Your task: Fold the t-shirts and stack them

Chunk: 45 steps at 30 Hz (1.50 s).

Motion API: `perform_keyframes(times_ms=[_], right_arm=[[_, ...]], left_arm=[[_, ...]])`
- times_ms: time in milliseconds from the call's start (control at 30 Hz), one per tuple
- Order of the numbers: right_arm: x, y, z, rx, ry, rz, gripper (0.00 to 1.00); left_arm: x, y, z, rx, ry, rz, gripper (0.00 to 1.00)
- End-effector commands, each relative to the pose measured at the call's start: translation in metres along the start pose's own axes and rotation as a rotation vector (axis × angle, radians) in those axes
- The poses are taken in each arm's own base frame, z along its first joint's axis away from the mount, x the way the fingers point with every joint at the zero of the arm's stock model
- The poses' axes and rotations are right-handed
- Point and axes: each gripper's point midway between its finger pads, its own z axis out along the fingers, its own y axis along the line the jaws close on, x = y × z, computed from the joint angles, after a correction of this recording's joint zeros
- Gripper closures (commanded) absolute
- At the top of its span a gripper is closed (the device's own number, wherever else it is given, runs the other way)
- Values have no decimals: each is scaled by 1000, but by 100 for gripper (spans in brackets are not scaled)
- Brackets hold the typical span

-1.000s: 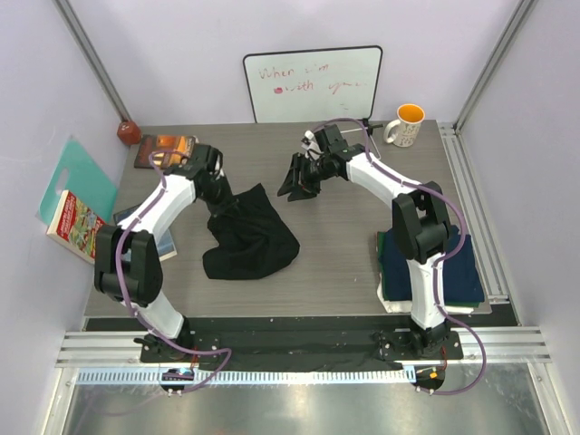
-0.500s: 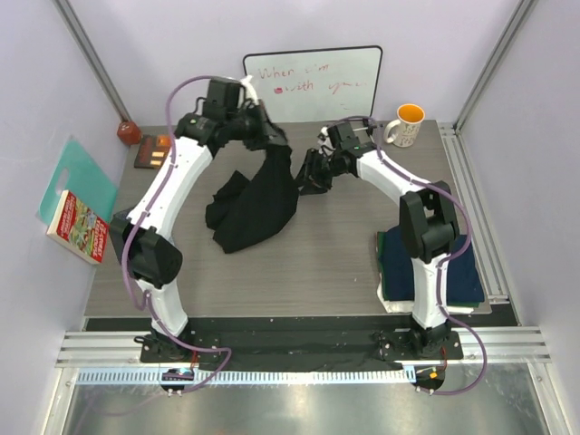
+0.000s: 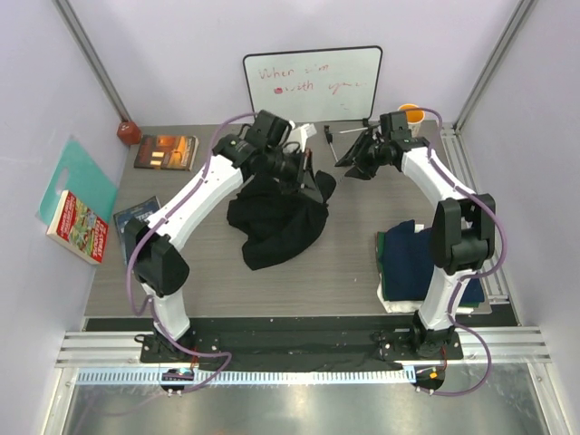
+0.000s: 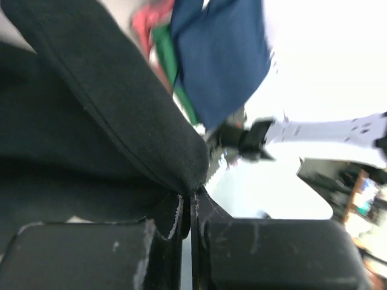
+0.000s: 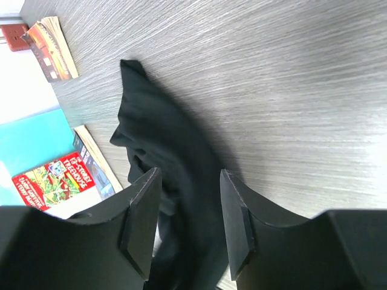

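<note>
Black t-shirt (image 3: 276, 217) bunched at the middle of the desk (image 3: 344, 245), far edge lifted, pinched tight in left end effector (image 4: 190, 202); folded navy-and-green stack (image 3: 403, 258) near right; right end effector (image 5: 188, 175) empty, fingers part open, far right by mug (image 3: 412, 113).

Tool (image 5: 187, 181) hangs above the grey counter (image 5: 290, 90), fingers part open, nothing between them. A rumpled black shirt (image 5: 163, 139) shows through the gap. Top left, a book (image 5: 54, 42); lower down, a teal board (image 5: 30, 139) and a red-and-green book (image 5: 51, 181).
</note>
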Motion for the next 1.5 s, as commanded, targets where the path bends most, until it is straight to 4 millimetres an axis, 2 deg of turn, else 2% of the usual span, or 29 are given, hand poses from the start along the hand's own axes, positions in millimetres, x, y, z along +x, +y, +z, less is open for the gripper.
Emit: perform_keyframes(times_ms=[0,33,67,100,167,200,233,333,433,533,667,767,800,867,933,1033,1133,1267,1467], right_arm=[[2,8,-16,-7,-40,-6,51],[3,7,-15,-7,-36,-4,51],[6,6,-15,-9,-24,-2,51],[8,4,-13,-7,-16,-3,51],[11,4,-12,-14,-3,-6,52],[11,3,-12,-14,-1,-9,53],[12,2,-11,-12,5,-8,53],[13,3,-11,-21,12,-18,53],[16,6,-8,-44,42,-32,52],[24,9,-3,-84,105,-35,53],[40,8,-2,-90,171,-59,53],[61,3,-1,-81,250,-99,52],[76,1,0,-67,297,-106,52],[93,-4,3,-51,347,-146,52],[113,-3,6,-40,387,-204,52],[128,6,9,-36,401,-229,52],[132,14,15,-53,411,-227,51],[134,22,24,-62,423,-251,50],[131,25,34,-51,423,-264,50]], left_arm=[[48,12,5,65,190,-144,100],[59,17,9,65,242,-186,98],[70,26,13,54,281,-223,86],[78,33,18,46,317,-251,63],[91,38,19,48,364,-252,55],[93,40,19,42,368,-243,49],[94,41,17,32,366,-233,46],[88,55,12,-56,321,-188,44],[72,67,7,-87,254,-196,44],[65,87,-1,-157,209,-231,43],[65,133,-11,-315,197,-304,43],[70,153,-13,-358,211,-354,44],[71,159,-11,-370,214,-366,44],[70,169,-10,-394,210,-380,44],[66,181,-10,-423,191,-395,43],[51,195,-13,-429,128,-411,43],[39,215,-18,-442,88,-459,43],[40,244,-26,-505,100,-498,43],[35,268,-39,-558,74,-518,43]])
